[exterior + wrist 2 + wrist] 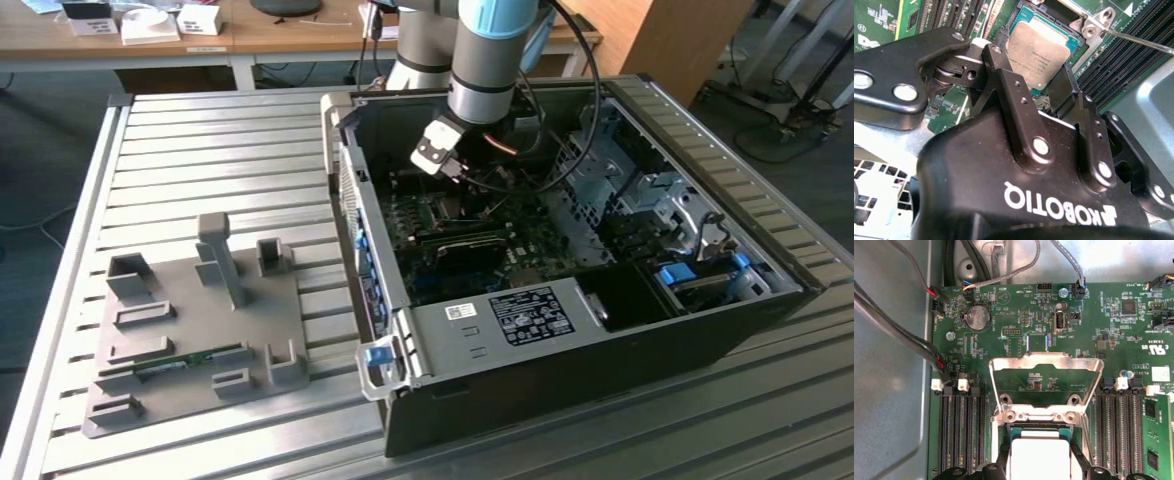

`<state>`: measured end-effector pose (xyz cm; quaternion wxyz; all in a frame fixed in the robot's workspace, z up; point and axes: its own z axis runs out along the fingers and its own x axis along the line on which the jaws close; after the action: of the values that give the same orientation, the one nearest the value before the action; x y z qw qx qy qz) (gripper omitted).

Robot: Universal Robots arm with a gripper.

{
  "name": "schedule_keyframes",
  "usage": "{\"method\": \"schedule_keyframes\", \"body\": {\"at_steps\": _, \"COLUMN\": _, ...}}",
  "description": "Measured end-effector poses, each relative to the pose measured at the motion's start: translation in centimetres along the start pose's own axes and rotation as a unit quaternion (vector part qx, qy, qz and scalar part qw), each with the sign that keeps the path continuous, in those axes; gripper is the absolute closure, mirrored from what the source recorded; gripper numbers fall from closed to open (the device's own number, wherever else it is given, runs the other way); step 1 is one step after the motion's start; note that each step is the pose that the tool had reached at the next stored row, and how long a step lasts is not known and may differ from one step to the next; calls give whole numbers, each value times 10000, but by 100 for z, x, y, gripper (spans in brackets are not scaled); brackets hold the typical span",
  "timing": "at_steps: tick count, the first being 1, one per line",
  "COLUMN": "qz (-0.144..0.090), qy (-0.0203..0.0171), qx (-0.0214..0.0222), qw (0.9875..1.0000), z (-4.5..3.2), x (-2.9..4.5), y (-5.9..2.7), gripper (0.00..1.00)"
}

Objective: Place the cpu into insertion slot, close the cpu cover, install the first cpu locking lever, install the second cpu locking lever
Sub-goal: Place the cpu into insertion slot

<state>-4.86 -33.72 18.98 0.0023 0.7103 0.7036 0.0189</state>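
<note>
Your claw (1030, 70) is clenched on the cpu (1039, 50), with one finger (996, 60) against each of two opposite edges. It holds the chip at the foot of the cpu cover (1046, 361), down in the socket (1010, 27) just below the cover's hinge edge. You cannot tell whether the chip is fully seated or resting just above the contacts. The cover stands flipped up and open, with green board showing through its window. Memory slots (961, 435) run along both of the cover's sides, and a thin locking lever (1139, 42) lies out beyond its hinge corner. All of this sits deep in the computer case (561, 330) on the slatted tabletop (200, 140), so walls and cables crowd in around the cover. Judge the chip as light, flat and rigid, but unforgiving. Its metal top looks smooth and probably slippery, so the thin side edges, where you have it now, are the right place to hold it, and only modest squeeze is needed. The underside and the socket beneath the cover are the fragile parts. A tilted or forced entry could bend contacts, so the chip should lie level and go in under no pressure. The cover looks like thin sheet metal, stiff but springy, and its free edge opposite the hinge offers the best purchase.
</note>
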Motion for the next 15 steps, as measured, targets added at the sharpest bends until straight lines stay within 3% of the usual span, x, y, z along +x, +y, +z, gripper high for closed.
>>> {"method": "schedule_keyframes", "body": {"at_steps": 12, "qz": 1, "qy": -4, "qx": -2, "qw": 10000, "z": -2, "x": -2, "y": -20, "gripper": 46}}
{"method": "schedule_keyframes", "body": {"at_steps": 15, "qz": 2, "qy": 10, "qx": 14, "qw": 10000, "z": 1, "x": 2, "y": -23, "gripper": 45}}
